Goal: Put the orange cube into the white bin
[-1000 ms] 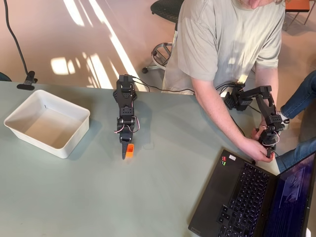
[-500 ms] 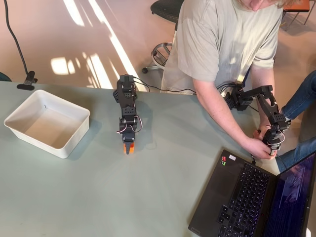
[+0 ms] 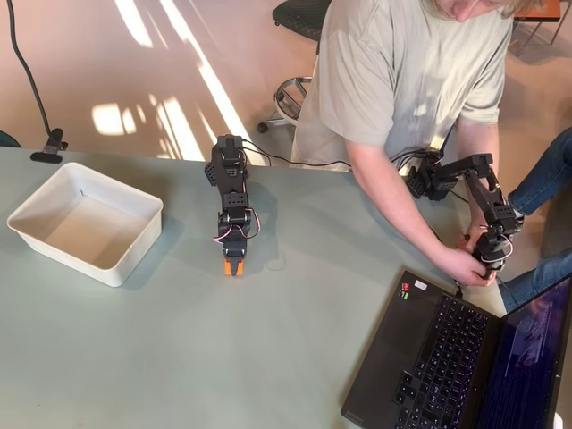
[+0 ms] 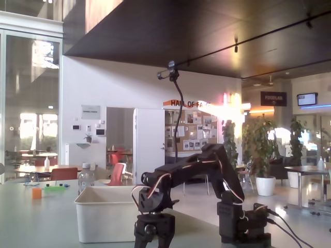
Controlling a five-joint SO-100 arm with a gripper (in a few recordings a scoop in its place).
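Bright orange cube (image 3: 233, 266), black claw (image 3: 233, 268), white bin (image 3: 54, 207), pale grey-green table (image 3: 179, 357), black laptop (image 3: 447, 366)

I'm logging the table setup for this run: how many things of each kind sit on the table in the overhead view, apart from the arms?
Orange cube: 1, between the gripper fingers
White bin: 1
Laptop: 1
Total: 3

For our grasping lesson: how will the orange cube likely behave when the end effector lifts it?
The orange cube looks rigid, so it probably won't deform. It is small, likely light. Flat faces suggest it won't roll, though smooth plastic might slip in the end effector.
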